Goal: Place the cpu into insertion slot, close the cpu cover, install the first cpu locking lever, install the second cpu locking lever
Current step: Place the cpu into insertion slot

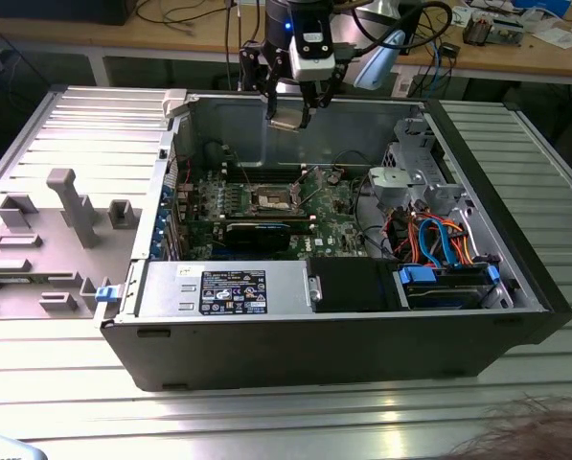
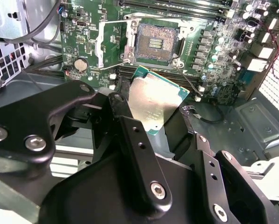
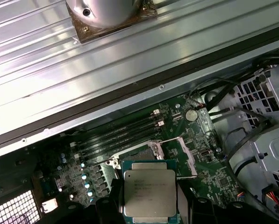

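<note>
My gripper (image 1: 291,115) hangs over the back part of the open computer case, shut on the cpu (image 1: 287,123) by two opposite edges. In the second wrist view the cpu (image 2: 155,105) shows its silvery face, tilted, between the black fingers (image 2: 130,126). The insertion slot (image 2: 156,44) lies bare on the green board beyond the chip, well apart from it, its dark contact field exposed. The cpu cover (image 2: 112,44), a silver frame, stands swung open beside the slot. In the first wrist view the cpu (image 3: 149,193) hides part of the slot (image 3: 140,151).
Memory slots (image 3: 120,135) run beside the socket. A metal drive cage (image 1: 415,182) with bundled cables (image 1: 439,240) fills the exterior view's right. A black graphics card (image 1: 257,233) and the power supply (image 1: 223,287) sit nearer the front. A grey fixture tray (image 1: 56,225) lies outside the case.
</note>
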Action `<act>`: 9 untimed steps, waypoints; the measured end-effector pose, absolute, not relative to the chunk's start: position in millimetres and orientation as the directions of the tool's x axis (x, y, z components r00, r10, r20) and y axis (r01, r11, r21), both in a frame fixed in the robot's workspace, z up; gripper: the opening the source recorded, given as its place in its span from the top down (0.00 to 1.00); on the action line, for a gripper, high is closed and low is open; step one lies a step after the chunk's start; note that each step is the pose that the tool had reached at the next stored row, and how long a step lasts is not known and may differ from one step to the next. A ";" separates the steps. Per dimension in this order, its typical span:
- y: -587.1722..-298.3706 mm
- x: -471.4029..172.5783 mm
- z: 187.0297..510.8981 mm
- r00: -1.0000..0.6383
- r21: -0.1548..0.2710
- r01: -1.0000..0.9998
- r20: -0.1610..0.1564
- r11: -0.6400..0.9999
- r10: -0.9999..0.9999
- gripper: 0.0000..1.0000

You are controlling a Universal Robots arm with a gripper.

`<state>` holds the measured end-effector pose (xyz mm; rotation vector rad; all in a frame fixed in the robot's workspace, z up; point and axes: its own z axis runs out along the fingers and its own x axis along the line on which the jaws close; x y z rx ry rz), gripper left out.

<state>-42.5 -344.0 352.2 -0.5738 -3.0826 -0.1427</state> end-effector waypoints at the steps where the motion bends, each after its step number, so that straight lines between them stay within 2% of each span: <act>1: -344.0 -42.5 352.2 -0.933 0.089 0.361 0.019 0.928 0.361 0.46; 9: -344.0 -42.6 352.2 -0.928 0.089 0.372 0.019 0.924 0.372 0.46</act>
